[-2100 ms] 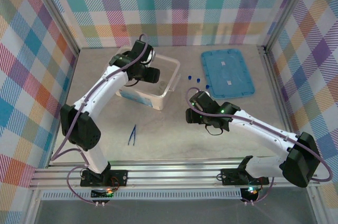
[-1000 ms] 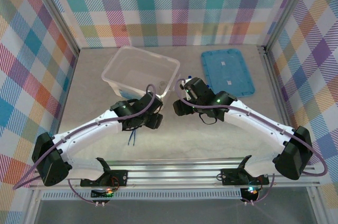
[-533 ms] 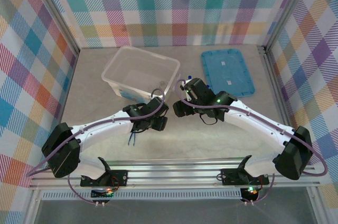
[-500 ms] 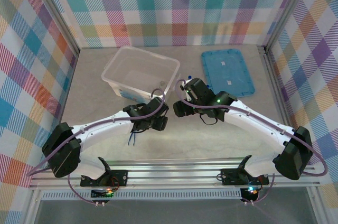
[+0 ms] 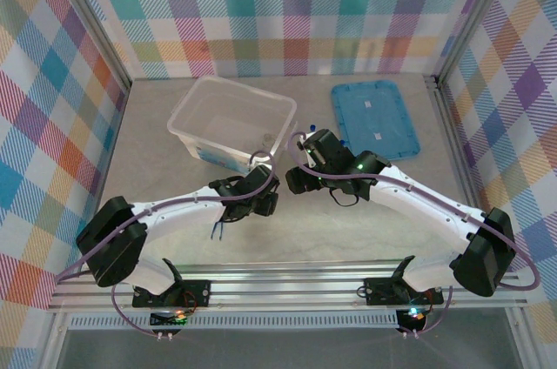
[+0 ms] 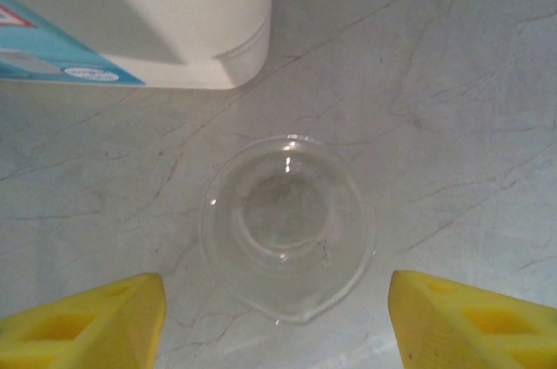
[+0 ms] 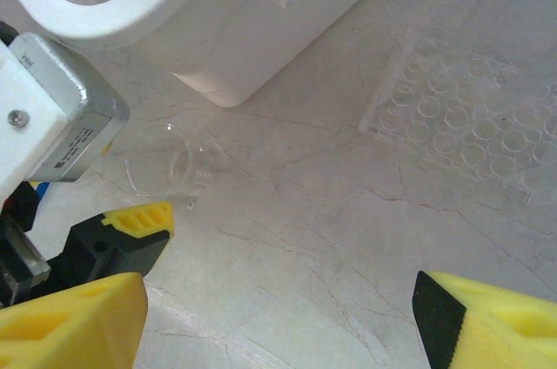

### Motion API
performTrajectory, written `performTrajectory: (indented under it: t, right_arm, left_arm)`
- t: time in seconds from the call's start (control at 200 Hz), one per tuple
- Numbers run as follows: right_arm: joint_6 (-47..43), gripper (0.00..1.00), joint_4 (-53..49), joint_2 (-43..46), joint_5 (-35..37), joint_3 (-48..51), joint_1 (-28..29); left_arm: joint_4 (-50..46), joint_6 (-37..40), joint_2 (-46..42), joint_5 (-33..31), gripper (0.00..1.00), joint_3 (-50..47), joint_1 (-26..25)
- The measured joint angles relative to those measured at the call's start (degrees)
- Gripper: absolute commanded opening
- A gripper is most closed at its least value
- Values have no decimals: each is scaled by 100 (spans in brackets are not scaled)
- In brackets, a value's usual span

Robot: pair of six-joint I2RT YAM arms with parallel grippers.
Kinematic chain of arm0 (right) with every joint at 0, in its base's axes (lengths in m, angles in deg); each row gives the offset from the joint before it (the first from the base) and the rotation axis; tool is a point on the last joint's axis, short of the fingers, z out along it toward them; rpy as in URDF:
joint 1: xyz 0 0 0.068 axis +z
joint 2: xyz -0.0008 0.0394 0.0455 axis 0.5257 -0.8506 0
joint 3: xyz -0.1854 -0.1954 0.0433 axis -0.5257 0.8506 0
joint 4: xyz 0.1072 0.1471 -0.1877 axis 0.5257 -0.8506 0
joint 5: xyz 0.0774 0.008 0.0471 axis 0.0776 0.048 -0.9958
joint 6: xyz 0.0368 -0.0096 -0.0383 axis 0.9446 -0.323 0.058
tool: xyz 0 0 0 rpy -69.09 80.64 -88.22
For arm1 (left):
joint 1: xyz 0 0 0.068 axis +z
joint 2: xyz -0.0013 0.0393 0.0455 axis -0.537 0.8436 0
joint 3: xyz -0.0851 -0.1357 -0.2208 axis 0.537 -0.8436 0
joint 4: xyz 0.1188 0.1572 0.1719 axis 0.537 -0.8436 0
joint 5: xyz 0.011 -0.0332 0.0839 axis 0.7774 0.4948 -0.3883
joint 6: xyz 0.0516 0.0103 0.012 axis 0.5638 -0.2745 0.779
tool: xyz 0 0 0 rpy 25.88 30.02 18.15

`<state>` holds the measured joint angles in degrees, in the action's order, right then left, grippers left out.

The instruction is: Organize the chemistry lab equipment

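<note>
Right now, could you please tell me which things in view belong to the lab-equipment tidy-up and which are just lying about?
Belong to the job:
- round clear glass dish
- dark blue tweezers
- clear well plate, probably
- translucent plastic box

Just lying about:
- flat blue lid

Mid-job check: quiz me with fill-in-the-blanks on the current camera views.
The left claw hangs ___ over the round clear glass dish, not touching it.
In the top view, the flat blue rectangular lid lies ___ of the large translucent plastic box.
The right claw holds ___.
Missing: open, right, nothing.
</note>
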<state>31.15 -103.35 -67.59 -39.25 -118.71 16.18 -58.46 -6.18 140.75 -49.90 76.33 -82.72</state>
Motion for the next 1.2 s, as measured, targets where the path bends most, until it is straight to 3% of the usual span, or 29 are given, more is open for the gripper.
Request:
performTrajectory:
  t: [0.615,1.2]
  right_arm:
    - [28,81,17,140,0,214,0]
    - [46,81,17,168,2,214,0]
  left_arm:
    - [586,-39,437,-181,67,0,0]
    - [715,-37,490,-264,48,0,0]
